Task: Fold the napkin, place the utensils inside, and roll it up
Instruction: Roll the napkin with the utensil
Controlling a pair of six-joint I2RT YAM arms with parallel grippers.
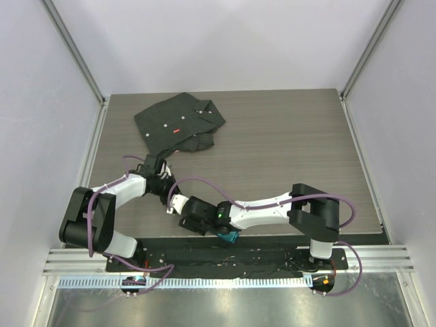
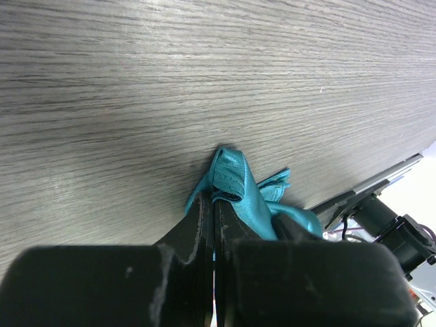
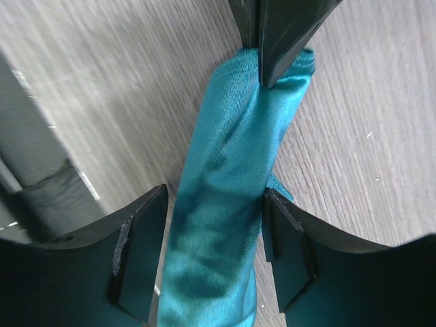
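A robotics lab cell: plain white walls [image 1: 218,41], aluminium framing [image 1: 73,48], two robot arms [image 1: 266,208] bolted beside a wood-grain table [image 1: 286,143].

The napkin [image 3: 225,204] is slick, shiny teal cloth; the surface [image 3: 354,102] under it looks like matt grey wood grain; the shirt [image 1: 178,121] is dull dark fabric.

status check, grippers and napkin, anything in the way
Left gripper shut on napkin end. Right gripper open astride the roll. Fork not visible. Black shirt far back, clear.
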